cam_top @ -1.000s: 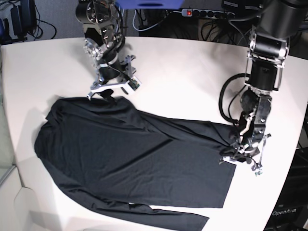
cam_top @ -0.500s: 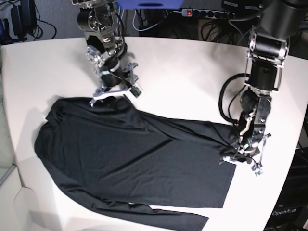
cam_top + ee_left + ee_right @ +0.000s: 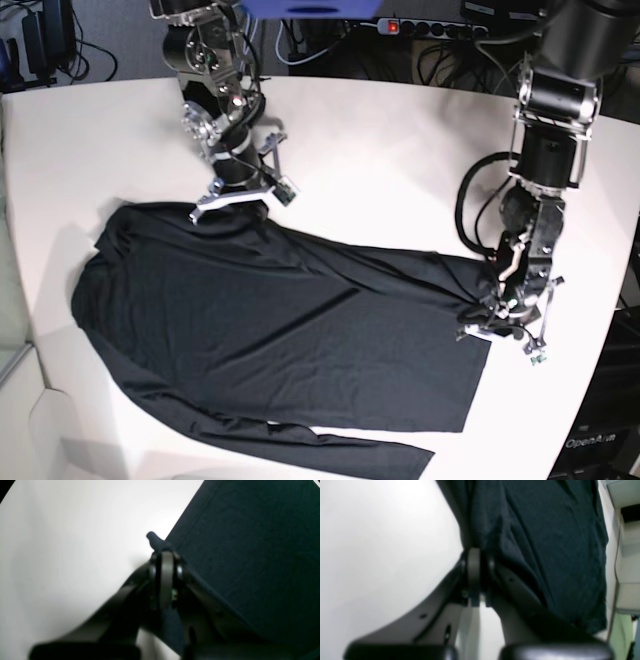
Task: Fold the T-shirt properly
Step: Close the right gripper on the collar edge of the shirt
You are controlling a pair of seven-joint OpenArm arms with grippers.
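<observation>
Shirt [image 3: 270, 340] lies spread flat and dark across the white table [image 3: 400, 170], one sleeve trailing along the near edge. The left gripper [image 3: 503, 330] is clamped on its hem corner. Farther back, the right gripper [image 3: 232, 203] has its fingers pinched together on the shirt's far edge.

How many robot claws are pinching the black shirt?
2. The right gripper pinches the T-shirt at its far edge on the white table; the left gripper pinches its corner on the other side. None seems hidden.
</observation>
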